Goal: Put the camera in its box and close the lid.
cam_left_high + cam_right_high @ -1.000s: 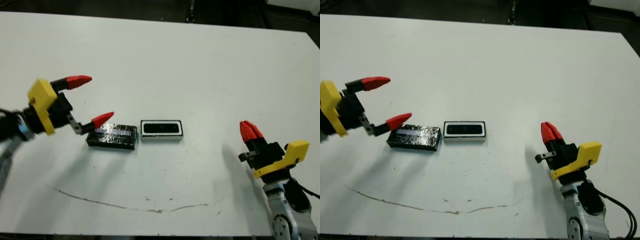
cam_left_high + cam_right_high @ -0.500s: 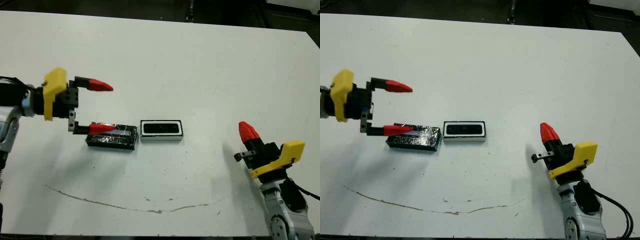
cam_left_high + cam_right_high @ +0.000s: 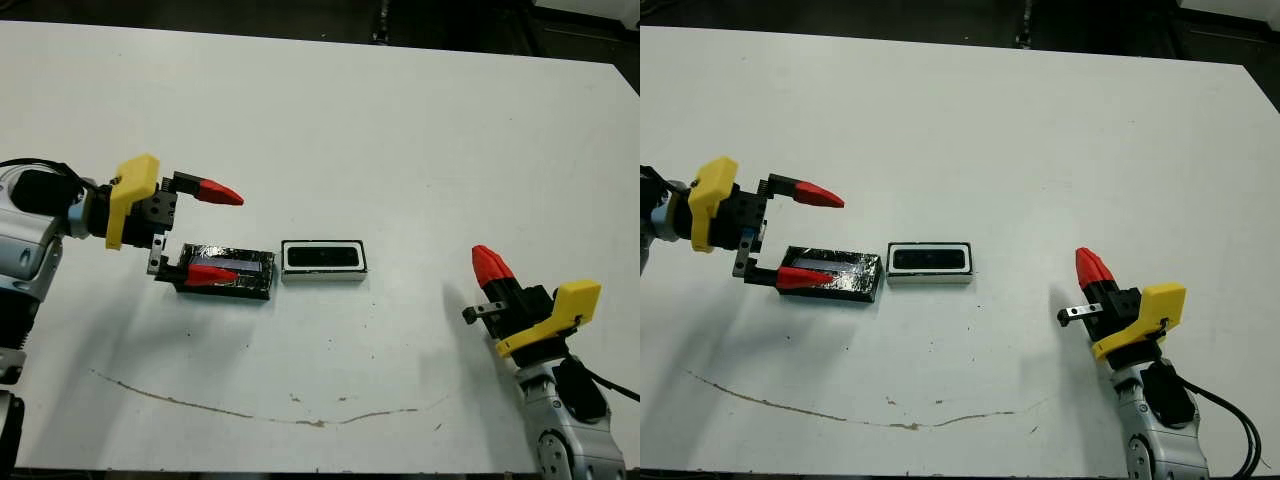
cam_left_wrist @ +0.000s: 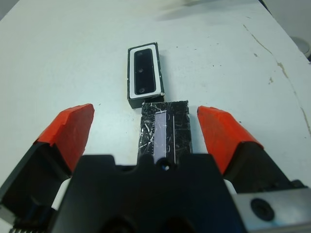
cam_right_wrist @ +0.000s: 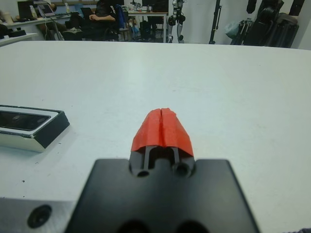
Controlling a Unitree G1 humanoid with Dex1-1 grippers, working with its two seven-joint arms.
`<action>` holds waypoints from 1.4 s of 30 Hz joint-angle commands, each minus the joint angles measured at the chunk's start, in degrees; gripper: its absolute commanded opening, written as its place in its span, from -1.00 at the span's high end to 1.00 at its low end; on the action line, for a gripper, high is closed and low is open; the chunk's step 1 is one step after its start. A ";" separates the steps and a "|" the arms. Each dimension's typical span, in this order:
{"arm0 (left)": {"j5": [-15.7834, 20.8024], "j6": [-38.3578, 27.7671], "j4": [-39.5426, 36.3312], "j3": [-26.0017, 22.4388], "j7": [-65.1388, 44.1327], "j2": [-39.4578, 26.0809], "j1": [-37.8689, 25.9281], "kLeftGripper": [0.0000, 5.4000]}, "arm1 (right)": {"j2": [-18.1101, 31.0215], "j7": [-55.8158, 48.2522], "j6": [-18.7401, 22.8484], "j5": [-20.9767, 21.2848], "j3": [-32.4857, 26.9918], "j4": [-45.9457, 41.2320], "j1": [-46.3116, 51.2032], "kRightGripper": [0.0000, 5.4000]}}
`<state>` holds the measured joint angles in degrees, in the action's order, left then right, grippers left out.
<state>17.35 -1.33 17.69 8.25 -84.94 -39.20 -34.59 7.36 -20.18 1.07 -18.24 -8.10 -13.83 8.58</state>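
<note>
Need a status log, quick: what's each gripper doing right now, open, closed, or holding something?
Left gripper: open, fingers on either side of the lid, not gripping it.
Right gripper: closed, holding nothing.

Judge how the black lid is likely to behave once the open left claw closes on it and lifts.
The lid looks flat and thin, so probably light and unlikely to roll. Its shiny crinkled surface may be slippery against the left claw. It seems to hold its rectangular shape, likely stiff.
</note>
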 commanded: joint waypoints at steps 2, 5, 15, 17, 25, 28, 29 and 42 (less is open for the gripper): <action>-1.88 -2.05 0.89 1.03 -0.29 0.60 0.53 -1.00 | 0.79 0.09 0.54 -0.24 -0.24 0.31 0.69 1.00; -2.54 -1.76 0.74 1.62 -0.45 0.37 0.27 -1.00 | 0.83 -0.06 0.27 -0.29 -0.26 0.41 0.71 1.00; -6.39 -3.43 2.87 3.16 0.21 0.64 -0.75 -1.00 | 0.75 0.95 0.86 0.40 0.03 -0.50 1.08 1.00; -8.25 -3.65 3.01 3.95 0.64 0.36 -1.23 -1.00 | 0.70 0.64 0.78 -0.11 -0.05 -0.35 1.06 1.00; -11.11 -5.98 7.65 5.73 0.44 1.68 -2.58 -1.00 | 0.92 0.87 1.24 0.03 -0.03 -0.58 1.15 1.00; -11.83 -6.52 10.07 6.35 0.25 2.16 -3.25 -1.00 | 0.81 0.72 1.42 -0.46 -0.06 -0.66 1.18 1.00; -12.06 -7.16 10.83 6.44 0.28 2.29 -3.38 -1.00 | 0.78 0.63 1.42 -0.56 -0.07 -0.66 1.18 1.00; -12.74 -8.70 16.03 6.55 -2.16 1.77 -4.56 -1.00 | 1.13 -0.12 1.36 -0.89 -0.12 -0.27 0.97 1.00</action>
<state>5.92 -9.59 33.07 14.41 -86.42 -36.29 -38.89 7.44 -20.11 2.03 -18.83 -7.74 -14.46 9.05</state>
